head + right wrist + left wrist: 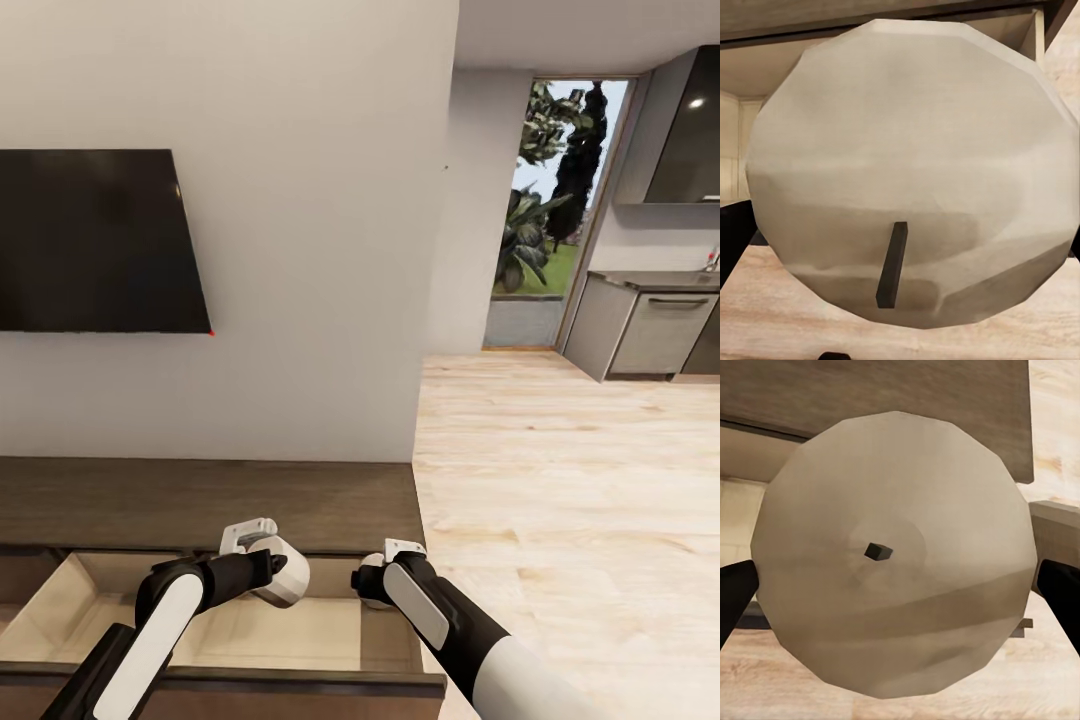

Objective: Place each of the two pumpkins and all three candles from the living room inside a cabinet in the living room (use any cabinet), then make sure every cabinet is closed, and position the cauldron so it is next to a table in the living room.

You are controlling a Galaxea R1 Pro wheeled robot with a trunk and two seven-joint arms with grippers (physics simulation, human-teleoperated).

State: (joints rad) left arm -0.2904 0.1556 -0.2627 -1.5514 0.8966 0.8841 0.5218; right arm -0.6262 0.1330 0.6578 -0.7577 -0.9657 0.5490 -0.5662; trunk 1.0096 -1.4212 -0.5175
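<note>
The left tool [896,577] pinches a beige candle [892,555] between its dark fingers [735,592], with the small wick facing the camera. The right tool [900,247] pinches another candle [907,172] the same way. Both tools hang over the open drawer [300,630] of the dark brown cabinet [200,500]. The drawer has pale walls, and the part that shows is bare. Above the cabinet a black TV [95,240] hangs on the wall. Right of the cabinet lies wide wooden floor [570,480], with lots of room.
</note>
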